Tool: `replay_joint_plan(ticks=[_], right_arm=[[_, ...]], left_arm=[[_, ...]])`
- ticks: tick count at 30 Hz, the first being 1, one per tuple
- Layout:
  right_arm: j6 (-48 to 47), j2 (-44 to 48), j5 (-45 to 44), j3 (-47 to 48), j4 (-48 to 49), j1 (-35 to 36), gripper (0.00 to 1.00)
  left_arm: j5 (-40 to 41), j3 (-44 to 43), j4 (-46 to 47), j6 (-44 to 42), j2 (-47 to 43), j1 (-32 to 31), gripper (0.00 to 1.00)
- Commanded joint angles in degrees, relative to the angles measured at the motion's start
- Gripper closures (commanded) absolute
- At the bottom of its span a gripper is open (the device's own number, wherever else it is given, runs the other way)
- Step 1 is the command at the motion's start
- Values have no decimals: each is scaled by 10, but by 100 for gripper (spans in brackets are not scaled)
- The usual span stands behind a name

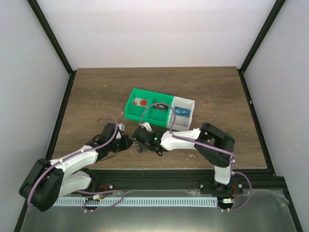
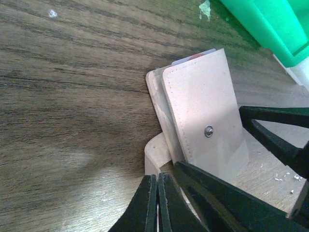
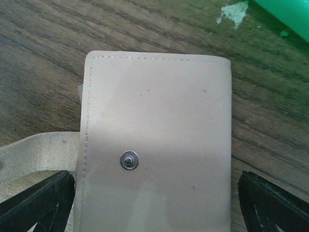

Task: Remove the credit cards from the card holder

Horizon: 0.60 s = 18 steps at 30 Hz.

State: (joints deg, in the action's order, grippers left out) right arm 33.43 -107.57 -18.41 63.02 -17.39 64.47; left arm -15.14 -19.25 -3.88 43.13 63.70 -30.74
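Note:
The card holder [image 3: 159, 121] lies folded shut on the wood, tan-pink outside up, with a metal snap [image 3: 129, 160] on it. At its far end a thin edge of the credit cards [image 2: 202, 54] peeks out. My right gripper [image 3: 157, 205] is open, with one finger on each side of the holder's near end. My left gripper [image 2: 158, 198] is shut on the holder's pale strap [image 2: 153, 153], which curls out from its side. In the top view the two grippers [image 1: 128, 142] [image 1: 141, 140] meet over the holder and hide it.
A green bin [image 1: 149, 110] and a white bin [image 1: 185, 115] stand joined just beyond the grippers. The green bin holds a red thing [image 1: 141, 102] and the white one a blue thing [image 1: 182, 111]. The green bin's corner [image 2: 270, 24] is close to the holder.

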Motion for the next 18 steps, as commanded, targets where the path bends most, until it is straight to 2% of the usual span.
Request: replay_joint_plan(ticks=[1,11,18], right_arm=[[-2,26,-33,6,-11,5,7],[-11,50,-57,2,-19,5,9],[-27,27,-15,-10,15,5,8]], left_arm=[[-5,7,-2,-12,11,2,100],[-11,1,-4,-19,30,2,100],[-12,2,-5,-18,26,2,100]])
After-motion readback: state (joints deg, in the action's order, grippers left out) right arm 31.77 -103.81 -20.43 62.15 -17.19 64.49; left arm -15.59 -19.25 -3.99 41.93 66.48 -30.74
